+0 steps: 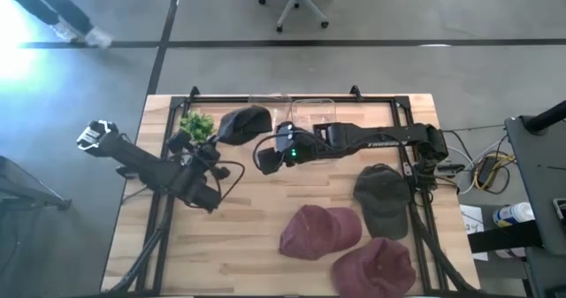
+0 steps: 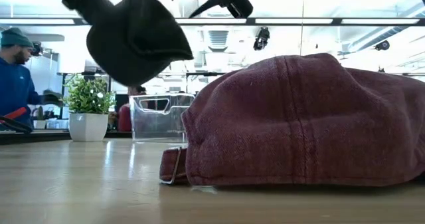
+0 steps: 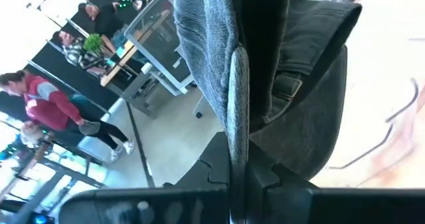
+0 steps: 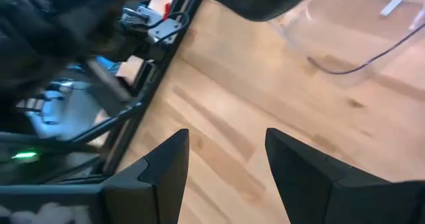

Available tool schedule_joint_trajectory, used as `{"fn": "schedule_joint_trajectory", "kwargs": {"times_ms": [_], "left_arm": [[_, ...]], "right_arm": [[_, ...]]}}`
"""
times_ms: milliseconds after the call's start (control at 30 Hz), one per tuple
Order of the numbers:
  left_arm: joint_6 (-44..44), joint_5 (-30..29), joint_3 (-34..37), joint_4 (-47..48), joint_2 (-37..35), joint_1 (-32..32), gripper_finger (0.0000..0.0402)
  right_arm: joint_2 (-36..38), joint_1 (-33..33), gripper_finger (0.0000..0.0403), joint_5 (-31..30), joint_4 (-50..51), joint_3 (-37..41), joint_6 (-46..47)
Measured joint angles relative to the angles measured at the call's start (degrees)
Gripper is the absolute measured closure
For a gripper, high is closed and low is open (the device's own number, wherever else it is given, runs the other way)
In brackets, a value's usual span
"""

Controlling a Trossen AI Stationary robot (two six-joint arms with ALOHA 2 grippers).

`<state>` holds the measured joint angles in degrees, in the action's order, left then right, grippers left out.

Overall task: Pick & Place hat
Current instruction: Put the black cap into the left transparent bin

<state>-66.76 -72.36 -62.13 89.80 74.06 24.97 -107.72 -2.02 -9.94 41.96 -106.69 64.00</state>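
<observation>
High view shows us the wooden table (image 1: 239, 245) with two maroon caps (image 1: 320, 231) and an olive cap (image 1: 382, 199) lying near and right, a clear bin (image 1: 305, 110) at the far edge and a small potted plant (image 1: 196, 124) far left. We see the left gripper (image 1: 215, 153) clamped on a dark cap (image 1: 243, 125), held in the air just left of the bin, probably so it can go in. The right gripper (image 4: 226, 159) hangs beside it over bare wood, fingers apart and empty, seemingly moving in to take the cap.

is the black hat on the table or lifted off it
Lifted. The black hat hangs in the air above the table in the low view, and the left hand is shut on its fabric.
</observation>
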Motion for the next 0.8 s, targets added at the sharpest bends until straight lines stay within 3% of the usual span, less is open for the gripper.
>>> {"fn": "schedule_joint_trajectory", "kwargs": {"times_ms": [200, 367, 667, 800], "left_arm": [[-0.4, 0.0, -2.5, -0.6, -0.2, -5.5, 0.0396], [6.3, -0.7, -2.3, -1.8, 1.4, -13.1, 0.0396], [22.5, -10.9, -2.3, -2.3, 4.1, -14.0, 0.0396], [30.0, -15.3, -2.3, -4.2, 5.7, -15.0, 0.0395]], "right_arm": [[0.1, 3.1, 0.0209, -1.4, -0.2, 1.6, -1.9], [1.0, 6.1, 0.0209, 4.4, -4.0, 1.5, -2.1], [3.7, 16.1, 0.0209, 20.5, -12.9, 0.9, 2.5], [3.3, 18.5, 0.0209, 22.0, -14.7, 1.1, 4.4]]}}
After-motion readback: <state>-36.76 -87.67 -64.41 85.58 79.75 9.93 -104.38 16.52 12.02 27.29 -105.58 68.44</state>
